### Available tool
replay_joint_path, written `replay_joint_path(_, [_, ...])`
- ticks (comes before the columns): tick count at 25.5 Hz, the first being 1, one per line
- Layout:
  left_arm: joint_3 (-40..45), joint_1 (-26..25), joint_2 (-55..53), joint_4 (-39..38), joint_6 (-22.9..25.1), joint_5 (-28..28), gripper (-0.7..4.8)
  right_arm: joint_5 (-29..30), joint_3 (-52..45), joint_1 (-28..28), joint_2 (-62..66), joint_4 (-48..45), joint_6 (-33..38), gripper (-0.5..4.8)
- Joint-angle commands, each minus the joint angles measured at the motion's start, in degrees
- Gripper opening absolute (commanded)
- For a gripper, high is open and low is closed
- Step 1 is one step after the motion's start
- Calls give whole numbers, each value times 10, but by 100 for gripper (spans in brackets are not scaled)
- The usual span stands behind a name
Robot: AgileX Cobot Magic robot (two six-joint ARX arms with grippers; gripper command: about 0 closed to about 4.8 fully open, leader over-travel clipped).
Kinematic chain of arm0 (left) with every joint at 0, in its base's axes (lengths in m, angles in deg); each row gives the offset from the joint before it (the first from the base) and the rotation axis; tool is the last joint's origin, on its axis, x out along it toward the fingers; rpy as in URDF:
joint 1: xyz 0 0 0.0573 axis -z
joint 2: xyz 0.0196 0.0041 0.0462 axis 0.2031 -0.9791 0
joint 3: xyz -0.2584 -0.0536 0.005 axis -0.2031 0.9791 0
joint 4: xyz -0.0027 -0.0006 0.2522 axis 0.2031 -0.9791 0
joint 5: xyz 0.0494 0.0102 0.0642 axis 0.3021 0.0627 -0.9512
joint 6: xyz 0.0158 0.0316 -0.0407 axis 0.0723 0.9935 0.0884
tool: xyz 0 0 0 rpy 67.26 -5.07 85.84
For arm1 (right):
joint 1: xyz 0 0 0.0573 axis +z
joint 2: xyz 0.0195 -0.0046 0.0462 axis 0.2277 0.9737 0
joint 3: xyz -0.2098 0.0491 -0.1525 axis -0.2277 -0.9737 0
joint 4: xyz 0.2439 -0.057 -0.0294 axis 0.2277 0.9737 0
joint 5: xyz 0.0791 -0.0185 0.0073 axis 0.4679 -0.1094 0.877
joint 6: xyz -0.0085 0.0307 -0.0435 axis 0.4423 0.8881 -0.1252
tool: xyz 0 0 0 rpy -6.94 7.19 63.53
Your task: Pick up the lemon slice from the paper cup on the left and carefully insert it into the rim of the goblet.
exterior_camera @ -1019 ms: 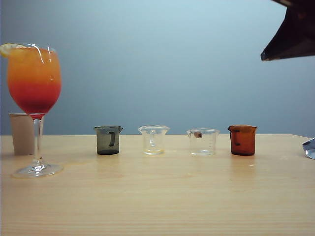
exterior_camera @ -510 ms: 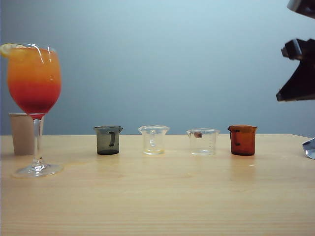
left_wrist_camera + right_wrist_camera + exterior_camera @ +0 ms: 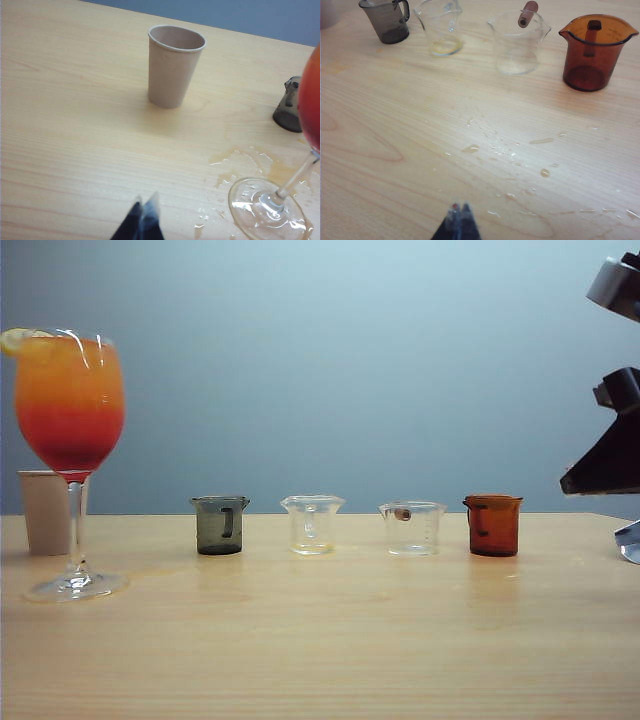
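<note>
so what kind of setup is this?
Likely a lab tabletop staged as a drink-mixing bench: wooden table, plain blue backdrop, a row of small beakers, a layered cocktail goblet. Both grippers are shut, raised off the table.

The lemon slice [image 3: 14, 339] is set on the goblet [image 3: 70, 405] rim; the paper cup [image 3: 45, 512] is placed behind; four beakers [image 3: 312, 525] are lined rightward on the tabletop [image 3: 330, 640].

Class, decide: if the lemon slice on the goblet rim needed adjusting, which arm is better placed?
Left, probably. The left end effector, shut, hangs beside the goblet and paper cup; the right end effector, shut, faces the beakers.
</note>
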Motion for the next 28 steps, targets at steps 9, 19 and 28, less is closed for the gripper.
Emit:
replay_joint_path(9, [-1,0,6,3,2,-1,-5,-5,3,2,0,2,2,0])
replay_joint_path(19, [-1,22,49,-15,2,10,-4,-13,-17,0,-143,26,2,0])
replay_joint_path(28, [-1,21,49,-15,2,11,-4,-14,-17,-56,-299,37,2,0])
